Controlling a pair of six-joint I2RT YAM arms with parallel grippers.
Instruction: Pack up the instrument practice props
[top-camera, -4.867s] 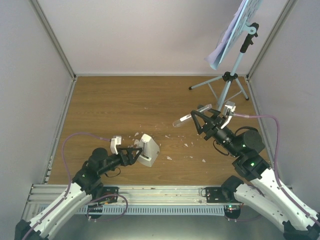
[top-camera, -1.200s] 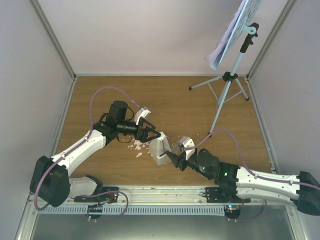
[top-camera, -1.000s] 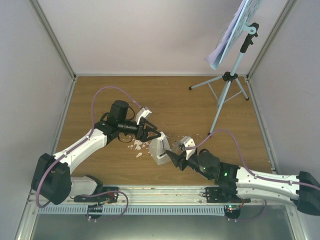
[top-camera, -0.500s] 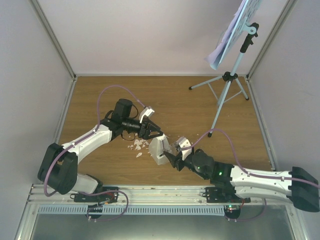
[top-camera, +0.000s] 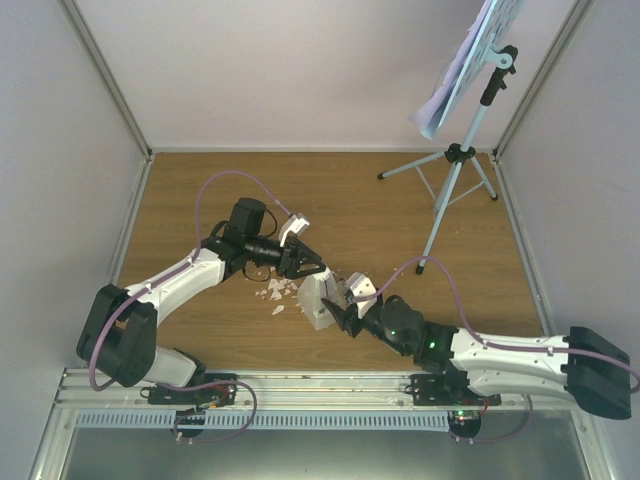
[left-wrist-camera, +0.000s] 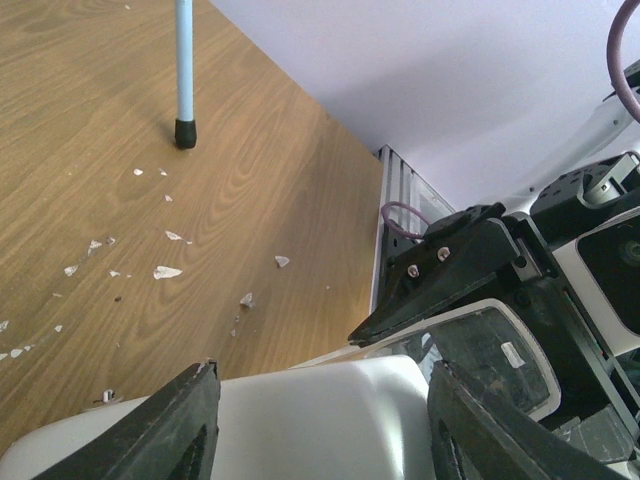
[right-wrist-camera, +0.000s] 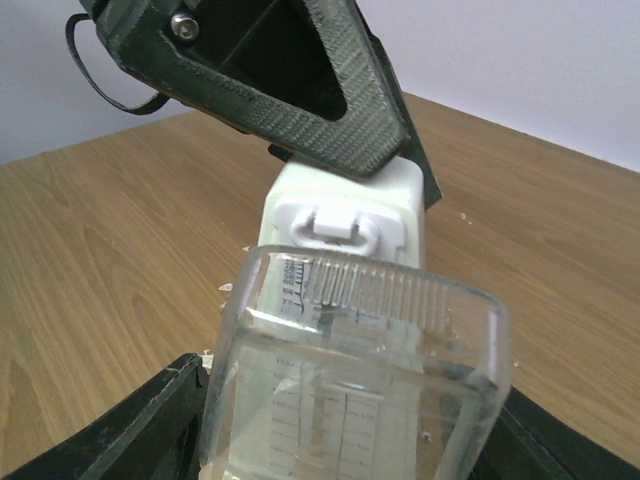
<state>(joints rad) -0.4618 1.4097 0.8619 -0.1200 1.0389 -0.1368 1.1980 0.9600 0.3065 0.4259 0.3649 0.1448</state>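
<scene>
The small white pyramid metronome (top-camera: 318, 300) stands mid-table. My left gripper (top-camera: 312, 268) is part open around its white body (left-wrist-camera: 300, 420) from the far side. My right gripper (top-camera: 345, 305) is shut on the metronome's clear front cover (right-wrist-camera: 350, 380), held against the front face, with the tempo scale showing through it. The metronome's white top (right-wrist-camera: 345, 215) rises behind the cover. The pale blue music stand (top-camera: 455, 150) stands at the far right corner with white sheet-music pages (top-camera: 470, 60) on its desk. One stand leg (left-wrist-camera: 184, 70) shows in the left wrist view.
Small white scraps (top-camera: 272, 292) lie on the wooden table left of the metronome and show in the left wrist view (left-wrist-camera: 165, 272). The stand's tripod legs spread over the far right of the table. Pale walls close in the left, back and right sides.
</scene>
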